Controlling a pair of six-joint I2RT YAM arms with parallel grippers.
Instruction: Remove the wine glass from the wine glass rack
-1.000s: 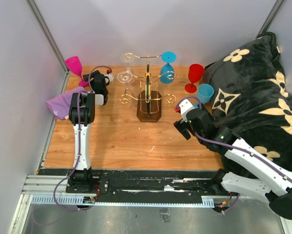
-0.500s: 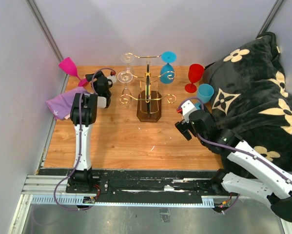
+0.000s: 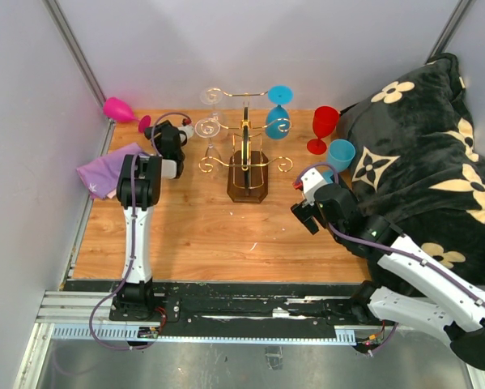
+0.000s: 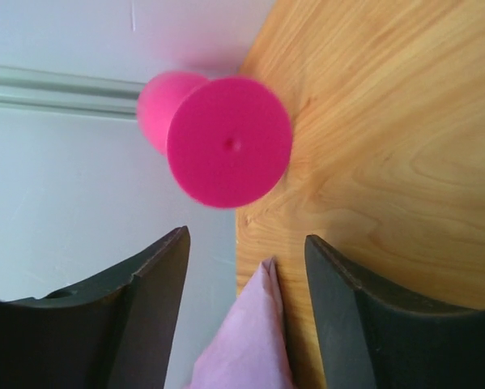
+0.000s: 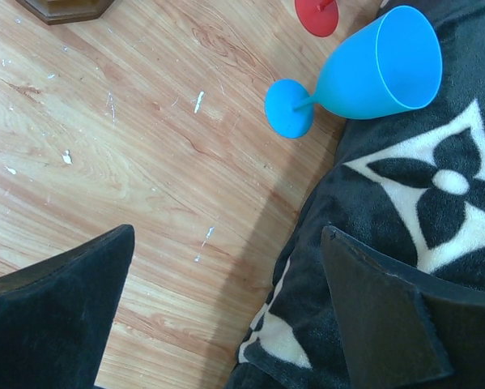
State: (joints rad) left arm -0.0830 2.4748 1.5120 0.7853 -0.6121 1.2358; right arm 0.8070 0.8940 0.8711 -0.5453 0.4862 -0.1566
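The wine glass rack (image 3: 247, 159) is a gold wire stand on a dark base at the table's back centre. Two clear wine glasses (image 3: 209, 127) and a blue one (image 3: 278, 110) hang on it. A pink wine glass (image 3: 121, 109) lies tipped against the back left corner; in the left wrist view its round foot (image 4: 230, 139) faces me. My left gripper (image 3: 154, 128) is open just short of that foot, touching nothing (image 4: 246, 243). My right gripper (image 3: 305, 197) stands wide open right of the rack, empty (image 5: 226, 239).
A purple cloth (image 3: 104, 171) lies by the left wall, its corner below my left fingers (image 4: 246, 340). A red glass (image 3: 323, 126) and a light blue glass (image 5: 372, 69) stand beside a black flowered blanket (image 3: 420, 162) covering the right side.
The pink glass tipped from a slant in my left gripper down toward the back left corner, and the jaws have let go of it. The right arm barely moved.
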